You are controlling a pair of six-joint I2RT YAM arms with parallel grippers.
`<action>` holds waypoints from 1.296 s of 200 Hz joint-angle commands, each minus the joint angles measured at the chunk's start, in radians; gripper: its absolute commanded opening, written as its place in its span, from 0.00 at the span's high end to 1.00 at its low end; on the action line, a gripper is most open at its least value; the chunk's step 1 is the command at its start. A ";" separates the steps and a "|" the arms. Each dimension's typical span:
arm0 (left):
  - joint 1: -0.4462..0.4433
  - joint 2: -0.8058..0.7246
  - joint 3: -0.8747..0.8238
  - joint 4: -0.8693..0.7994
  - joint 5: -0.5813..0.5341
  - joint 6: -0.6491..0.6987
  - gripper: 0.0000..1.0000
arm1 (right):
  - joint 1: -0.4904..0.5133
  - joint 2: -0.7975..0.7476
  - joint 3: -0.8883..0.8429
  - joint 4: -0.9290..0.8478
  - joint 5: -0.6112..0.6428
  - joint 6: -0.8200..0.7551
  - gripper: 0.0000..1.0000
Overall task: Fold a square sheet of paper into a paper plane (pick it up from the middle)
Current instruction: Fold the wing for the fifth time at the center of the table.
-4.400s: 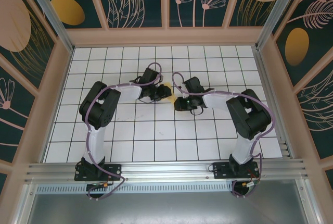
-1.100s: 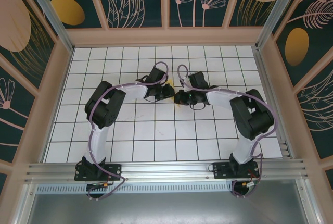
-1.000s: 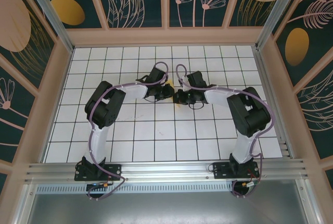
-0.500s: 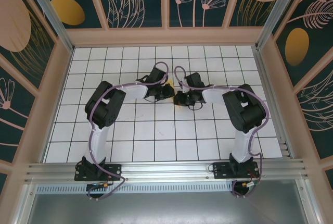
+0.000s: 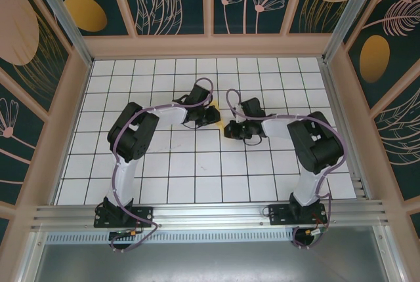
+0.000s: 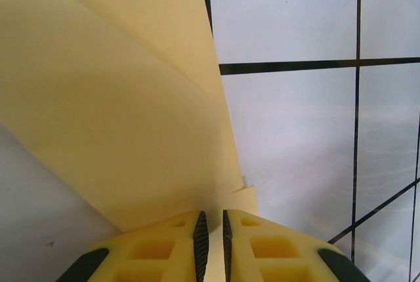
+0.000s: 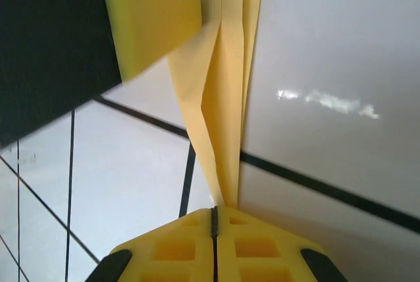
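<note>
Two pincers (image 6: 211,215) (image 7: 214,210) nose-to-nose, one pinching paper plane (image 7: 220,118)

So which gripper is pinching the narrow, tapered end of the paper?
The right gripper: the yellow paper narrows to a point right at its closed jaws. The left gripper is over a broad, flat stretch of it instead.

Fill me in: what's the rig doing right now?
Both arms are working on one piece of yellow paper near the middle of the tiled table. The left gripper is at the paper's middle, its fingers nearly closed but not pinching it. The right gripper is shut on one end, where the paper narrows to a creased, layered point. The paper is already folded into several layers, so this is well into the plane fold, though it is not clear whether it is finished.
</note>
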 commanded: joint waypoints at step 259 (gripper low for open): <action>0.028 0.004 -0.006 -0.021 -0.057 0.011 0.81 | -0.019 0.064 0.028 -0.082 -0.029 -0.042 0.97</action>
